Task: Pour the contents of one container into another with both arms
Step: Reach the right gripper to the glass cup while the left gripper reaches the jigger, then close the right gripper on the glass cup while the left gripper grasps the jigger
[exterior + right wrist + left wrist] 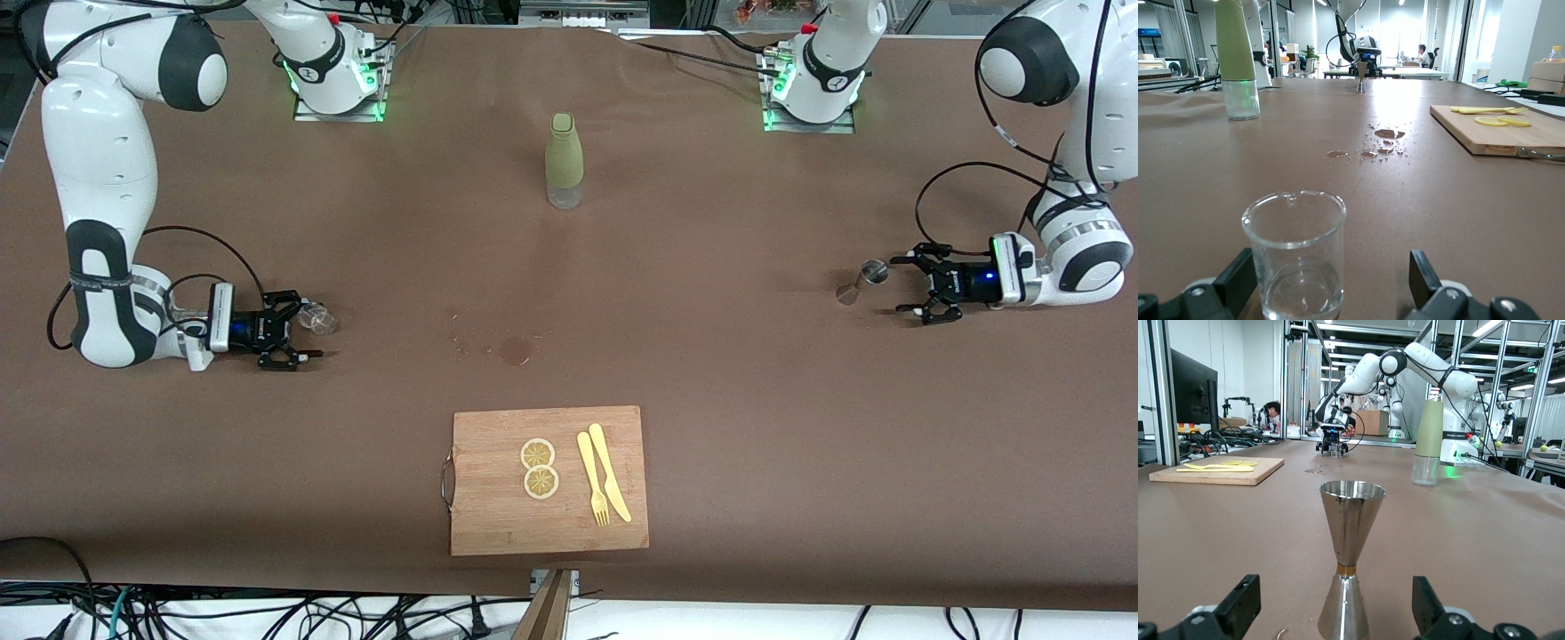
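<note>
Approach step, nothing gripped yet; your right claw sits low at the right arm's end of the table, fingers apart around the glass tumbler; left claw likewise apart, jigger standing just ahead of its fingers; next, clamp both, then lift.

Bare brown table lies between the two ends. Only a little spilled liquid, a green bottle toward the base-side edge and a cutting board at the camera-side edge interrupt it. The glass tumbler and steel jigger each stand unobstructed near their ends.
</note>
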Controlling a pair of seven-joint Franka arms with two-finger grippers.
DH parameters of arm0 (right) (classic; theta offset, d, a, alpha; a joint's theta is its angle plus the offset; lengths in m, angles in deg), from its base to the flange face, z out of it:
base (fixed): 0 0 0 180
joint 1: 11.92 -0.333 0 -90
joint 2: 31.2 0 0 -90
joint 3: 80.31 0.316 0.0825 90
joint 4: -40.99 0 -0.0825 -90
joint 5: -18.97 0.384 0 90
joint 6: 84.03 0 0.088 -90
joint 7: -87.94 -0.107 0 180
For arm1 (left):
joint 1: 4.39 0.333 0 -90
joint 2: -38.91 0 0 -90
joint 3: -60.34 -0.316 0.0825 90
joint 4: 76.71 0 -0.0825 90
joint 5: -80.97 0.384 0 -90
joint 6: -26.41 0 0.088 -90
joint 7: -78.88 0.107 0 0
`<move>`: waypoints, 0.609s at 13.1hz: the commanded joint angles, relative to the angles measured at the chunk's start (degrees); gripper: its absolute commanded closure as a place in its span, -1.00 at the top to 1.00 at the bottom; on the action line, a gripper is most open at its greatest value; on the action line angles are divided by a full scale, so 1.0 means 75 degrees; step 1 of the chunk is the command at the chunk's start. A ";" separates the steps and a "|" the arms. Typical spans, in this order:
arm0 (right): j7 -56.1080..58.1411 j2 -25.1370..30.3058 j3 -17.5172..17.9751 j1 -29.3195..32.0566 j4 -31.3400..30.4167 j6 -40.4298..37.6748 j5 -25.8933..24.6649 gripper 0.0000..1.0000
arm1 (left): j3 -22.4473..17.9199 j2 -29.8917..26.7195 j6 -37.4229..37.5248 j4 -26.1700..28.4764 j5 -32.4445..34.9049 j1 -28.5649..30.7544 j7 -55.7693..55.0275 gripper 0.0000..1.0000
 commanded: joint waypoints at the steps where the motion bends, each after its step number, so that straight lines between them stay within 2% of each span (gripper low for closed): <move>1: 0.0539 -0.0200 0.0057 -0.0051 0.0096 -0.0144 0.0237 1.00 | 0.0107 0.0217 -0.0140 0.0161 -0.0216 -0.0113 0.2178 1.00; 8: 0.0563 -0.0200 0.0151 -0.0098 0.0108 -0.0414 0.0331 0.96 | 0.0108 0.0605 -0.0140 0.0161 -0.0240 -0.0323 0.3010 1.00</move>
